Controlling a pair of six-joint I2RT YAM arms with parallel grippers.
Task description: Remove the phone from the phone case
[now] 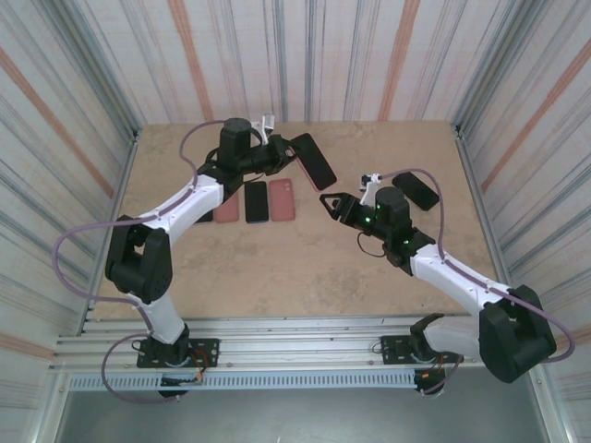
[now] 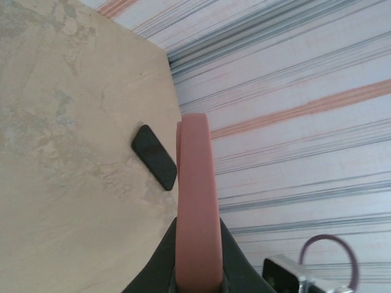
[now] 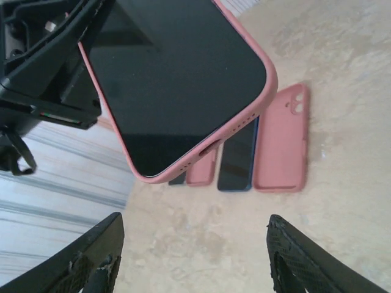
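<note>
The phone (image 3: 177, 79), dark screen showing, sits inside a pink phone case (image 3: 183, 166) and is held tilted in the air above the table. My left gripper (image 1: 284, 150) is shut on one end of it. In the left wrist view the case's pink edge (image 2: 197, 201) stands straight up between the black fingers (image 2: 160, 262). My right gripper (image 1: 330, 203) is open, just below and to the right of the cased phone's free end and apart from it. Its two fingertips (image 3: 91, 262) frame bare table below the phone's lower corner.
On the table to the left of the raised phone lie a pink case (image 1: 227, 205), a dark phone (image 1: 255, 201) and another pink case (image 1: 282, 199) in a row. A further dark phone (image 1: 416, 189) lies at the right. Striped walls close in the tabletop (image 1: 295, 268).
</note>
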